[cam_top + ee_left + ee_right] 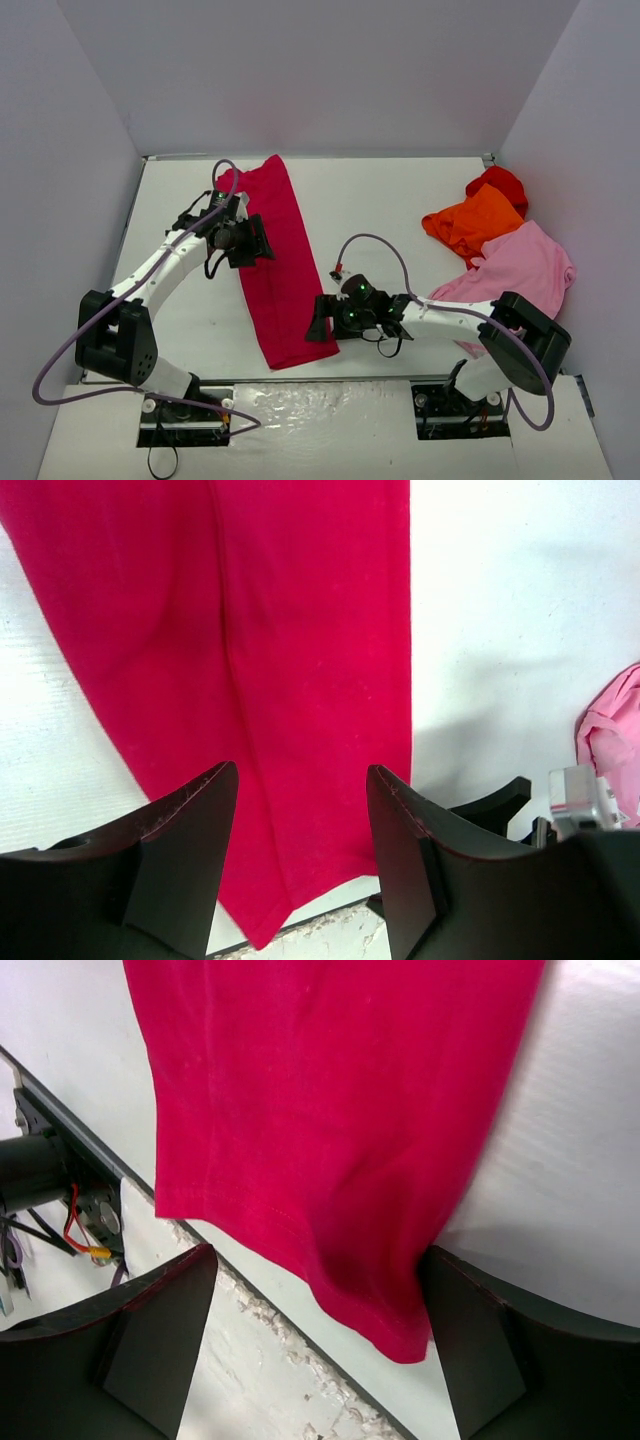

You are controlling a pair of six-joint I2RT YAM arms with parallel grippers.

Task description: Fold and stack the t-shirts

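Two grippers stand at one shirt, and neither is clamped on it. The left gripper [250, 240] has its fingers apart; in its wrist view the cloth runs flat on the table beneath the gap, with nothing pinched. The right gripper [322, 318] has its fingers spread wide, and in its own view the near hem corner of the same cloth lies between them, loose on the surface.

That cloth is the crimson-magenta t-shirt [280, 270]. It lies as a long narrow strip on the white table [400, 200], running from the far edge toward the near edge. The left gripper is at its left side towards the far end, the right gripper at its right side near the near end. A lengthwise seam or fold line shows down the strip in the left wrist view.

To the right, well apart from the strip, the light pink t-shirt [520, 265], the orange t-shirt [470, 225] and the bright red t-shirt [500, 183] lie in a loose, overlapping heap, unfolded.

By my reading the task is early: one shirt has its lengthwise fold and needs crosswise folds to become a compact packet. The other three remain to be folded, and no stack exists yet.
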